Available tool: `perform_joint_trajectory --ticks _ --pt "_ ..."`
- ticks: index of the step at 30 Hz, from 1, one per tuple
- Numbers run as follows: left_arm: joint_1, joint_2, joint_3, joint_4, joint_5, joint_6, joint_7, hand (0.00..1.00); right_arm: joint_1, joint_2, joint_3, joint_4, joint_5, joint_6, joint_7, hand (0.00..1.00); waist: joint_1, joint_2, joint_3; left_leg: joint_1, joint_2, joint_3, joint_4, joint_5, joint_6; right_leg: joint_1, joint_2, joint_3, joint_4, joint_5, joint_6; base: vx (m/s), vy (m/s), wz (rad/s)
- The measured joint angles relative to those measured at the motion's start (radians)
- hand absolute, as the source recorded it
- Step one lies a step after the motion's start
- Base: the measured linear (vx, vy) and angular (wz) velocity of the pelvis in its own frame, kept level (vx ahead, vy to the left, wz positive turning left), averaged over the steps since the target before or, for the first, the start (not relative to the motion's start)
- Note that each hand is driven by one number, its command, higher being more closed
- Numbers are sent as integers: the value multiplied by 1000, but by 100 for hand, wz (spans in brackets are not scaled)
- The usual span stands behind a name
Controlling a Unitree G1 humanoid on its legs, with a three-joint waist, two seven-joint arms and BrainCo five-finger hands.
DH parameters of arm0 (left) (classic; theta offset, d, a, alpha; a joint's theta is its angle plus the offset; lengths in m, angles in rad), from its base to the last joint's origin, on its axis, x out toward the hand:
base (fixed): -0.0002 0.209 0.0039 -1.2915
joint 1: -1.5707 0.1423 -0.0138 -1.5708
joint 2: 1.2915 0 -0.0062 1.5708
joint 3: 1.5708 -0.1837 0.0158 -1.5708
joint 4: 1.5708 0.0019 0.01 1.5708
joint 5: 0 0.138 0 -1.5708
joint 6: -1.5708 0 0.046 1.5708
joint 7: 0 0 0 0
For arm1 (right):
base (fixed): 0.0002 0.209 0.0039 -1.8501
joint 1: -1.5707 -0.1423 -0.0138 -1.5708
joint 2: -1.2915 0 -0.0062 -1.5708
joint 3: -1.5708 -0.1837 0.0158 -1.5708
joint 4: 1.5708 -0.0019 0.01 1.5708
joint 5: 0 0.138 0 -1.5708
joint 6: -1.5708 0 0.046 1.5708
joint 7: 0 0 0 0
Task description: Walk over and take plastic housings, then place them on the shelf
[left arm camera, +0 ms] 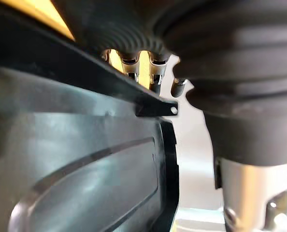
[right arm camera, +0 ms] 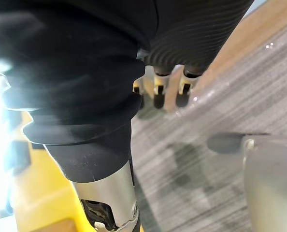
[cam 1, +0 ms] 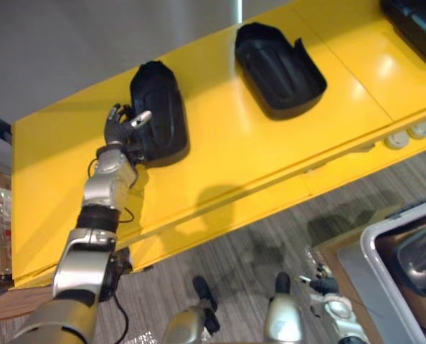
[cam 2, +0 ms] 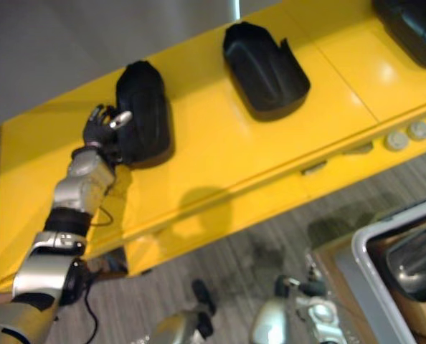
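Up on yellow shelf (cam 1: 220, 165), left hand at side of leftmost plastic housing (cam 1: 163, 107), fingers (cam 1: 115, 113) spread, not gripping. Second housing (cam 1: 277, 68) well apart. Right hand (right arm camera: 85, 87) low over carpet (cam 1: 270, 244), fingers spread.

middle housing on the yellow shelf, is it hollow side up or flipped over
Hollow side up. The middle housing rests on the yellow shelf with its raised rim and ribbed inner cavity facing upward.
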Motion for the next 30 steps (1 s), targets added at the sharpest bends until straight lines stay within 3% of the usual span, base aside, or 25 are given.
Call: perform_joint_trajectory --ticks 6,13,30 --pt "-1 -17 -3 0 -23 -18 -3 0 -1 0 -2 5 0 18 0 0 0 0 0 0 0 -6 0 4 2 3 0 -6 0 1 1 8 0 1" --pt "3 -18 -39 -3 -79 -32 -59 0 -17 6 -13 9 -1 35 -1 0 4 0 0 3 1 -19 0 7 2 18 -1 -20 -4 1 1 14 0 5" --pt "36 -40 -79 -44 -119 -57 -95 0 -39 14 -45 48 -1 39 -1 0 9 0 0 10 3 -23 0 10 1 35 2 -24 -17 5 7 4 1 0"
